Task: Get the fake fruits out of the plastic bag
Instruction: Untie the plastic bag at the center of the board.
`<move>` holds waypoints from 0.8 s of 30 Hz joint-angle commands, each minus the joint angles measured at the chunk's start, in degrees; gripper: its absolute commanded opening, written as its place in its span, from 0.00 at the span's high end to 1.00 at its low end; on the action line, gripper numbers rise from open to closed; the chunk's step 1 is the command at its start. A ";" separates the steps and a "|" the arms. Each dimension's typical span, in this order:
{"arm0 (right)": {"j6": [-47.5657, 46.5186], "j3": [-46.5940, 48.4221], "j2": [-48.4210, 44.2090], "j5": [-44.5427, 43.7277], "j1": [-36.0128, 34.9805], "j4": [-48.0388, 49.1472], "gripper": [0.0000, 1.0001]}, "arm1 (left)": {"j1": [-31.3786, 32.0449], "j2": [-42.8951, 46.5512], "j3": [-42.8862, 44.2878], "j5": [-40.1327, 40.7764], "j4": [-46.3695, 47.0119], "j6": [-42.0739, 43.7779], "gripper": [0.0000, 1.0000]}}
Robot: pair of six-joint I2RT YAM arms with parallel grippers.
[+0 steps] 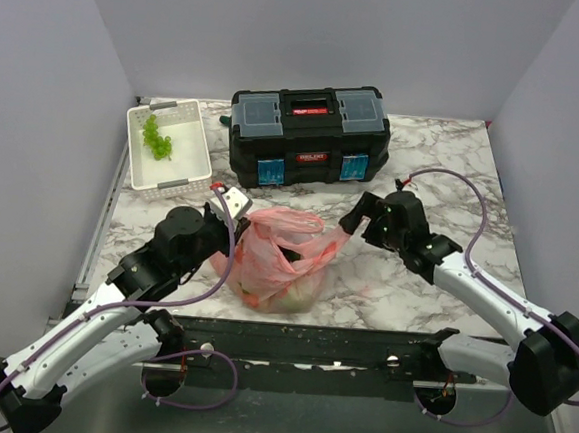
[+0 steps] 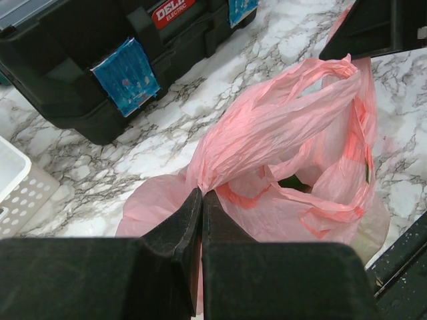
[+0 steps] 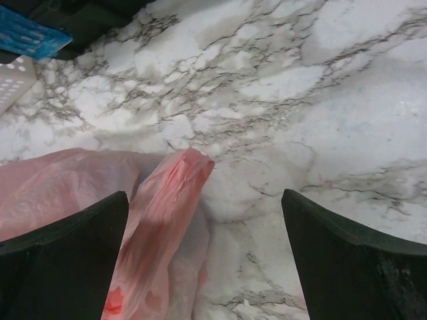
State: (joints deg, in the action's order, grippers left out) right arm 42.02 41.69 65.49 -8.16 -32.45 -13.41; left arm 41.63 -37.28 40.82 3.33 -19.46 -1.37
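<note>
The pink plastic bag [image 1: 284, 261] lies on the marble table in front of the black toolbox, bulging with fruits that show only as faint green and pale shapes through the film. A dark green bit [image 2: 291, 181] shows in its mouth. My left gripper [image 2: 201, 195] is shut on the bag's left rim and holds it up [image 1: 241, 216]. My right gripper [image 3: 203, 200] is open at the bag's right end [image 1: 352, 219], with the bag's loop handle [image 3: 170, 200] lying between its fingers, untouched.
The black toolbox [image 1: 308, 136] stands behind the bag. A white slotted basket [image 1: 167, 149] with a light green grape bunch [image 1: 157, 138] sits at the back left. A dark rail [image 1: 310, 341] runs along the table's near edge.
</note>
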 commanded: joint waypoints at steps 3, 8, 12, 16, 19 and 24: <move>2.47 0.56 3.46 9.09 1.04 9.71 0.00 | -0.21 1.08 1.35 -2.61 0.20 0.07 1.00; 2.91 0.84 3.94 4.56 1.03 9.60 0.10 | -0.22 0.59 1.37 -2.72 0.05 -0.04 1.00; 0.63 0.46 2.99 5.15 0.99 9.71 0.61 | -0.23 0.28 1.52 -1.58 0.09 -0.29 1.00; 0.91 -0.68 0.25 7.67 0.99 10.68 0.84 | -0.21 -1.24 4.12 -2.52 -2.82 -0.62 0.59; 0.40 -1.64 -1.51 12.44 1.03 11.94 0.90 | -0.10 -5.08 10.36 -5.01 -9.21 0.91 0.43; 0.12 -2.88 -3.26 14.68 0.99 12.88 0.94 | 0.63 -11.42 20.92 -7.85 -15.95 -0.25 0.29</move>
State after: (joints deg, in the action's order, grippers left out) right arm 43.05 40.21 63.51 2.61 -31.75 -2.44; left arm 41.63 -44.91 53.49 0.12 -28.56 -1.30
